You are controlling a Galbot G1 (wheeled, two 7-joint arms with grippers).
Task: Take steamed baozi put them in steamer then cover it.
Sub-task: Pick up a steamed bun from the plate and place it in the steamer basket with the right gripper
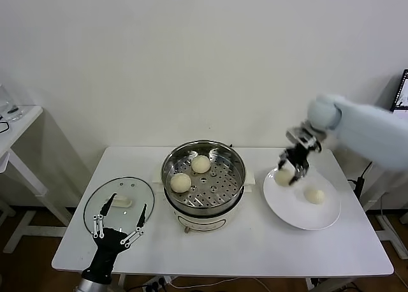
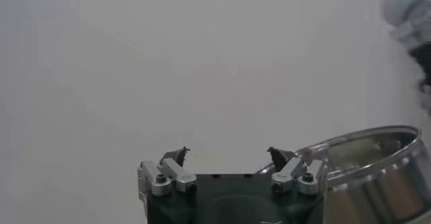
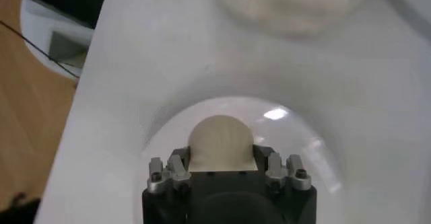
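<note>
The right gripper (image 1: 290, 171) is closed on a smooth cream-white baozi bun (image 3: 221, 141) at the left edge of the flat white plate (image 1: 290, 212), near the white table's (image 1: 255, 247) right end. A second bun (image 1: 313, 195) lies on the plate beside it. Two more buns (image 1: 180, 182) sit on the perforated tray inside the round stainless-steel steamer (image 1: 236, 167) at the table's middle. The clear glass lid (image 1: 92, 203) lies by the left edge, where the left gripper (image 1: 119, 226) hangs above it, fingers spread wide and holding nothing.
</note>
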